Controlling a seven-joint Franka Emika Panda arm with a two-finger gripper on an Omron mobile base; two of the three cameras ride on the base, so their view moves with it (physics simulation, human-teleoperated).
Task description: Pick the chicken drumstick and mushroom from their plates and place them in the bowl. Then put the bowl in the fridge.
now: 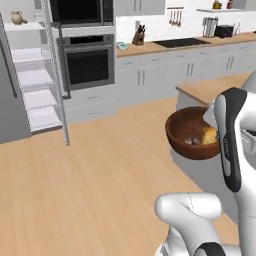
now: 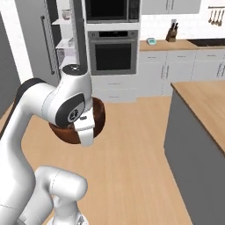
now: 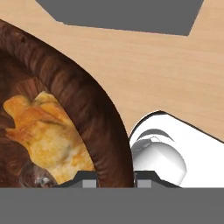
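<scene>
The fridge (image 1: 35,75) is standing open at the far left of the left base view, its white shelves (image 1: 37,100) showing and a small jug (image 1: 18,18) sitting on the top one. Beside it the black wall oven (image 1: 87,62) is facing the room. A wood-topped island (image 2: 206,103) is running along the right of the right base view.

The arm (image 2: 66,105) is holding the bowl (image 1: 192,132) up in the air over the wooden floor (image 1: 100,190), just off the island's corner and well apart from the fridge. The gripper (image 3: 116,178) is clamping the bowl's rim, one finger inside the wall and one outside.

Inside the bowl, the drumstick (image 3: 46,131) is lying against the wall. The mushroom (image 1: 191,141) is sitting just beside it on the bowl's bottom.
</scene>
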